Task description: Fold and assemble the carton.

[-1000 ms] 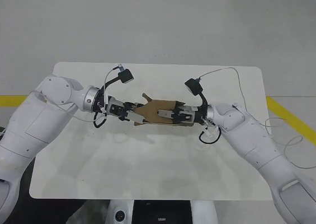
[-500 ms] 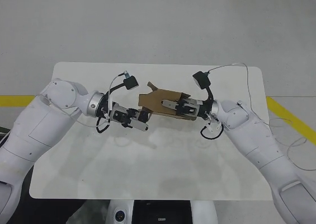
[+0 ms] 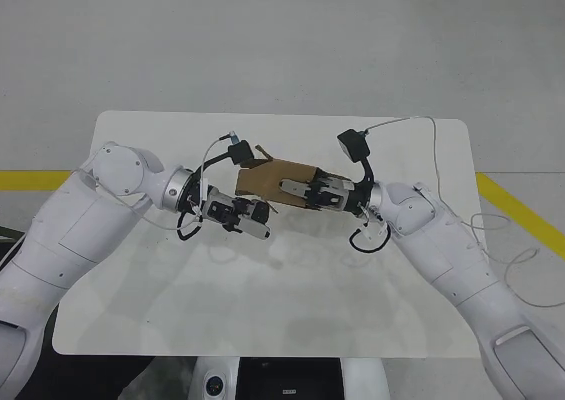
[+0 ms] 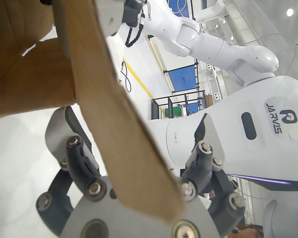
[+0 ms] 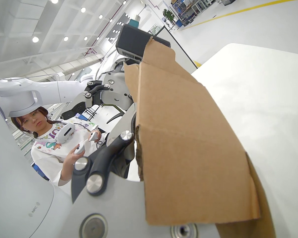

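The brown carton [image 3: 262, 180] hangs partly folded above the middle of the white table [image 3: 362, 290], between my two grippers. My right gripper [image 3: 298, 190] is shut on its right part. In the right wrist view the carton [image 5: 188, 137] runs away from the camera, with one finger [image 5: 114, 147] showing beside it. My left gripper [image 3: 254, 216] sits at the carton's near left corner and is open. In the left wrist view a long cardboard flap [image 4: 101, 80] passes between its spread fingers [image 4: 73, 122], touching neither pad.
Black wrist cameras [image 3: 350, 145] on stalks rise above both grippers, and thin cables trail from the right one. Bare tabletop lies in front of the carton and at both sides. A yellow floor line [image 3: 2, 180] runs beyond the table's ends.
My right gripper has raised the carton slightly. My left gripper has come off the carton's left edge and shifted nearer to me, with a flap now between its fingers.
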